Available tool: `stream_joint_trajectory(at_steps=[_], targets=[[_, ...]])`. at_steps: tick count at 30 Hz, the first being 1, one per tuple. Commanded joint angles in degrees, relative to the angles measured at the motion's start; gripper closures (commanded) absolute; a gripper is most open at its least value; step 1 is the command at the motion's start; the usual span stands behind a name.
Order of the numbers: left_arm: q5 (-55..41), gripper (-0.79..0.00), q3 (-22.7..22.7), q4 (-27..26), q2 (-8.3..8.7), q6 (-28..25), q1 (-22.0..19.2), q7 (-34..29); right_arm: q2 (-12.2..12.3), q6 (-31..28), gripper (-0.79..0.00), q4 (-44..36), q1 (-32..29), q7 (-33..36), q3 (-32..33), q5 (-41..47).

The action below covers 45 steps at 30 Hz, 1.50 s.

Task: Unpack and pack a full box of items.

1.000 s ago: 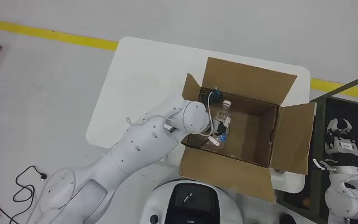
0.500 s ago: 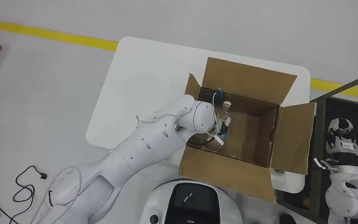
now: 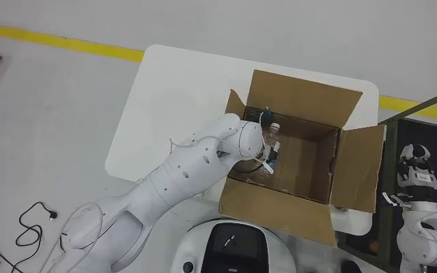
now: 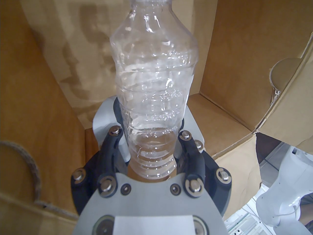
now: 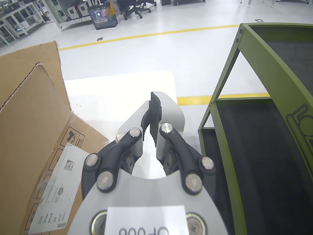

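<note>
- Bottle (image 4: 154, 74): clear plastic with a white cap, looks empty or nearly so. I judge it light, thin-walled and slick. A hard squeeze would likely dent it, and a loose one could let it slide.
- Hold: the left claw (image 4: 151, 125) pinches the bottle low on its body, one finger on either side, with the cap pointing straight away from the claw. The grip sits on the ribbed band near the base (probably the stiffest stretch, and a better purchase than the smooth shoulder).
- Place: the bottle is inside the cardboard box (image 4: 232, 50), with walls ahead of the claw and on both sides of it. I cannot tell whether the bottle touches any wall.
- The cut edge of a hand hole shows just beside the claw, in one box wall.
- Right claw (image 5: 152, 113): fingers pressed together on nothing, outside the box. The box's outer wall is on one side of it and a green cart (image 5: 244, 74) on the other, with the white table (image 5: 110, 91) ahead.
</note>
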Motion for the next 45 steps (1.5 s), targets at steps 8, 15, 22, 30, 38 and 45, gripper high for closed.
stream_joint_trajectory(at_steps=[8,15,22,30,38,45], targets=[[0.23,-0.785,-0.79,0.83,-0.48,-0.75,0.12,-0.11,-0.04,0.06,0.0,0.14,0.14,-0.03,0.06,-0.35],[0.93,-0.785,-2.23,-1.81,-0.39,-2.07,0.38,0.17,-0.05,-0.14,0.0,0.14,0.06,-0.04,0.27,-0.72],[2.05,-0.785,-9.23,-15.33,1.82,-10.29,4.16,4.84,-0.1,-0.57,0.0,-0.29,-0.37,0.02,0.23,-1.01],[6.14,-0.785,-18.96,-30.98,5.32,-11.98,9.86,-1.94,-0.15,-0.97,0.0,-0.83,-0.68,-0.16,-0.09,-1.82],[14.55,-0.785,-26.89,-40.75,8.17,-11.16,13.05,-12.68,-0.23,-1.19,0.0,-1.62,-0.97,-0.07,-0.4,-1.86],[19.69,-0.785,-33.91,-48.76,10.28,-11.84,16.97,-20.24,-0.27,-1.44,0.0,-1.54,-0.91,-0.13,-0.52,-1.87]])
